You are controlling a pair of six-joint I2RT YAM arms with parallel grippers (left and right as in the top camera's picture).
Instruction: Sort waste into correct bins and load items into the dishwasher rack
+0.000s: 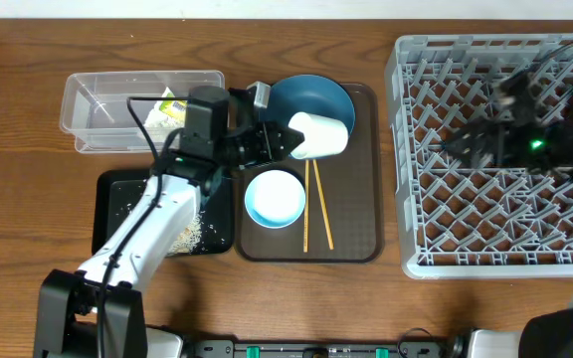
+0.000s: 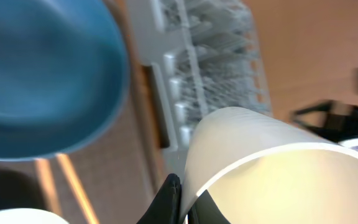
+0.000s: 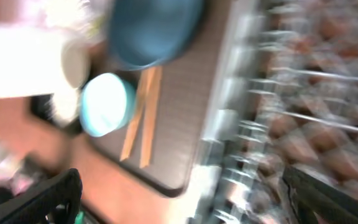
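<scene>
left gripper (image 2: pixel 179 198) jaws pinch the rim wall of the pale cream cup (image 1: pixel 318 135), tipped sideways over the brown serving tray (image 1: pixel 358 227), probably for carrying. right gripper (image 3: pixel 188 202) jaws spread wide above the grey lattice dishwasher rack (image 1: pixel 495 265), moving quickly.

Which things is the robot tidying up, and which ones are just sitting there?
Part of the job: pale cup pinched in the left claw, blue dish, white bowl, chopsticks, grey rack, clear tub with the wrapper, black tray with rice grains.

Just lying about: brown serving tray, wooden table.
</scene>
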